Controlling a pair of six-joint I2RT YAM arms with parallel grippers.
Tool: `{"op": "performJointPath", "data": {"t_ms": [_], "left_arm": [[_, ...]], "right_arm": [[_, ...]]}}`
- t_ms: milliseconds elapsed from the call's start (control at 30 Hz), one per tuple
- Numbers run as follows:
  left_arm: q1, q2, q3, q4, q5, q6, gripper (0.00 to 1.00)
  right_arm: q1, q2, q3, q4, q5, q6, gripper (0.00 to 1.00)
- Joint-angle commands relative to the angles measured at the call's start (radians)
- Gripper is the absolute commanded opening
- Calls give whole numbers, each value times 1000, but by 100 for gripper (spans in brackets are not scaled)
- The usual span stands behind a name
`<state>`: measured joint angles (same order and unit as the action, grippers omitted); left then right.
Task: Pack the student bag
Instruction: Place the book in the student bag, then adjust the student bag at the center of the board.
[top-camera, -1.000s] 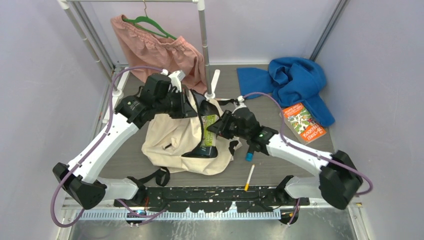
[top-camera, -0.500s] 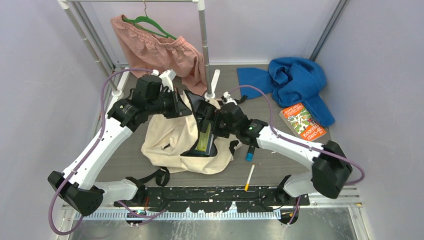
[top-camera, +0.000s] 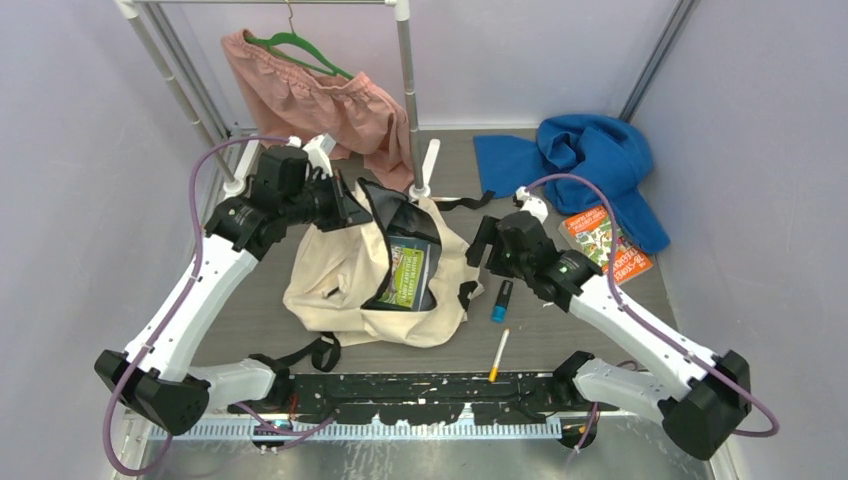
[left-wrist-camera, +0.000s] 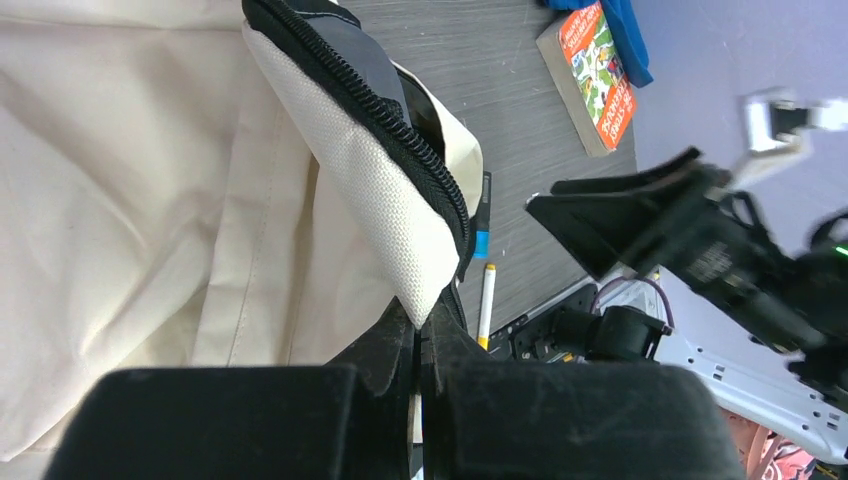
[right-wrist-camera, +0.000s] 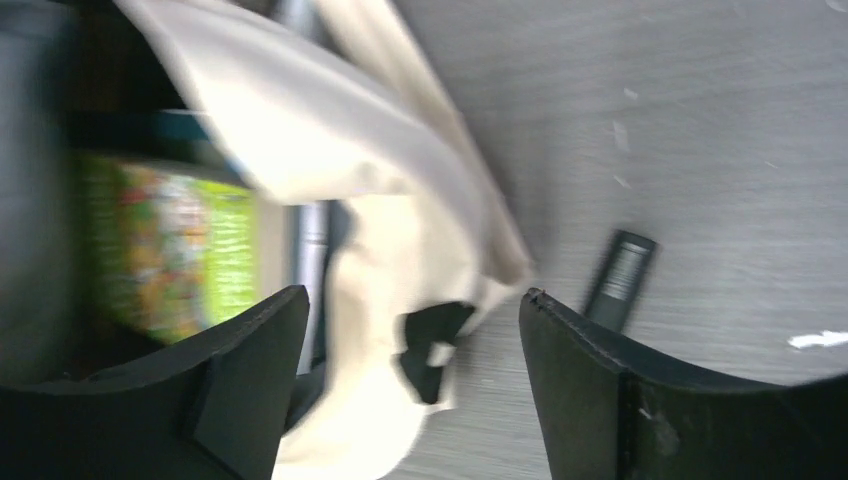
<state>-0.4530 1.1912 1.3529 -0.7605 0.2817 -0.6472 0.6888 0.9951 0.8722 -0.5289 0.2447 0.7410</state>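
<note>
The cream student bag (top-camera: 340, 275) lies in the middle of the table with its mouth held up. My left gripper (top-camera: 350, 208) is shut on the zipper edge of the bag's opening (left-wrist-camera: 385, 190), pinching the fabric corner between its fingertips (left-wrist-camera: 400, 335). A green book (top-camera: 405, 275) lies inside the open mouth and shows blurred in the right wrist view (right-wrist-camera: 160, 240). My right gripper (top-camera: 480, 245) stands open just right of the bag with nothing between its fingers. Below the right gripper (right-wrist-camera: 415, 310) are bag fabric (right-wrist-camera: 300, 130) and a black buckle.
An orange book (top-camera: 608, 243) lies at the right, next to a blue fleece cloth (top-camera: 590, 160). A blue-capped marker (top-camera: 500, 300) and a yellow-tipped pen (top-camera: 498, 355) lie to the right of the bag. A pink garment (top-camera: 320, 95) hangs on the rack at the back.
My right gripper opened, left the green book in the bag and drew back to the right. My left gripper pulled the bag's edge a little to the back left.
</note>
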Motion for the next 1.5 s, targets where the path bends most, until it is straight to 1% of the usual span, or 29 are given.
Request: {"op": "performJointPath", "data": {"t_ms": [0,100,200,233,300,333,367,467,500,533,633,700,800,867,1033,1167,1300,1333,1367,1400,1467], "left_arm": [[13,-45,32,82,18,13,0],[14,-47,33,77,15,17,0],[19,-55,29,75,12,16,0],[21,-58,28,71,8,19,0],[25,-59,41,40,-9,32,0],[26,-60,52,19,-20,43,0],[28,-63,62,0,-35,55,0],[47,-80,99,-55,-72,87,0],[57,-85,114,-74,-81,95,0],[71,-90,132,-94,-87,105,0],[82,-94,198,-157,-116,138,0],[83,-94,245,-194,-170,163,0],[90,-89,302,-238,-258,204,0],[100,-83,329,-261,-315,221,0],[126,-77,361,-284,-351,245,0],[147,-79,353,-291,-353,251,0],[151,-83,310,-271,-313,248,0],[151,-84,295,-263,-295,246,0],[151,-86,274,-248,-269,240,0],[151,-89,251,-229,-228,231,0],[151,-96,187,-174,-140,202,0]], "right_arm": [[-47,87,-71,-9,-82,-30,87],[-48,155,-93,62,-127,-34,89],[-49,195,-138,199,-156,-36,88],[-49,218,-138,229,-172,-40,87],[-50,274,-114,251,-212,-56,81],[-49,303,-102,262,-227,-59,75],[-50,326,-90,276,-288,-60,65],[-40,361,-40,292,-377,-50,25],[-25,359,-17,284,-388,-47,10],[-2,354,17,260,-383,-48,2],[88,322,133,170,-385,-106,1],[141,313,203,141,-402,-131,1],[196,348,307,113,-448,-141,1],[242,384,381,100,-430,-153,1],[318,458,475,118,-397,-144,1],[346,491,473,127,-371,-120,1],[347,469,398,126,-316,-94,1],[347,455,371,117,-276,-90,1],[347,437,345,102,-192,-90,1],[341,418,317,83,-141,-91,1],[306,372,254,71,-89,-80,1]]}}
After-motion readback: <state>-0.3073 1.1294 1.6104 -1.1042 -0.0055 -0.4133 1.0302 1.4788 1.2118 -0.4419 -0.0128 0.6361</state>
